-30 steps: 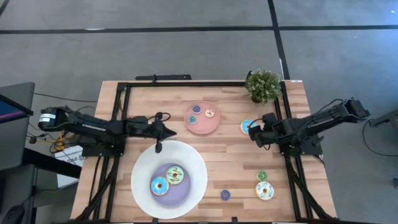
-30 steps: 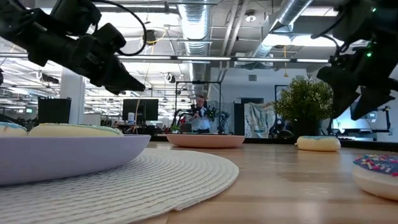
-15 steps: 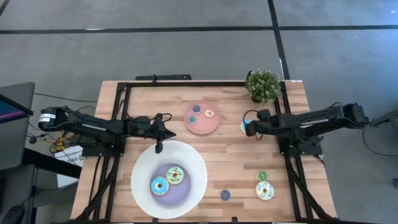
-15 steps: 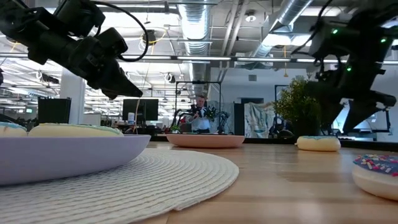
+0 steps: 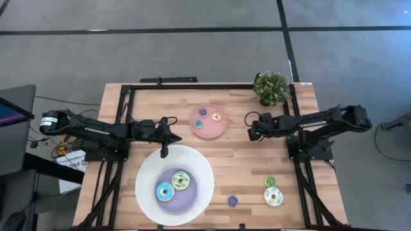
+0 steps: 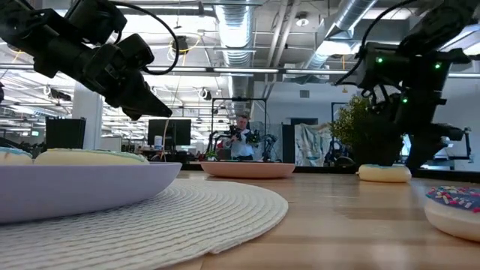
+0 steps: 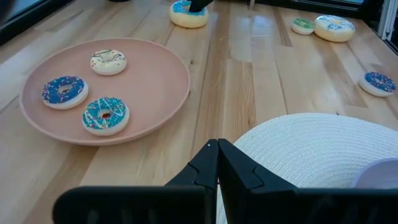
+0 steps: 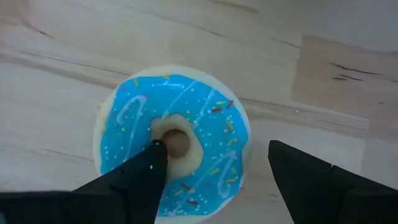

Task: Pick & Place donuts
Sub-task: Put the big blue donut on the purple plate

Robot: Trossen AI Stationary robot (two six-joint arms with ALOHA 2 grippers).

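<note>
Step in hand: grasp approach. The right gripper (image 8: 214, 171) stands wide open, empty, over the round blue-iced sprinkled toy donut (image 8: 173, 142), one finger at its hole. The donut lies right of the wooden table's (image 5: 237, 160) middle, beside the pink plate (image 5: 209, 130). Next: lower, close. The left gripper (image 7: 217, 163), shut and empty, waits at the white placemat (image 7: 311, 143).

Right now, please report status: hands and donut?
Right hand open, straddling blue donut. Left hand shut, waiting over white placemat's edge. Nothing in the way.
</note>
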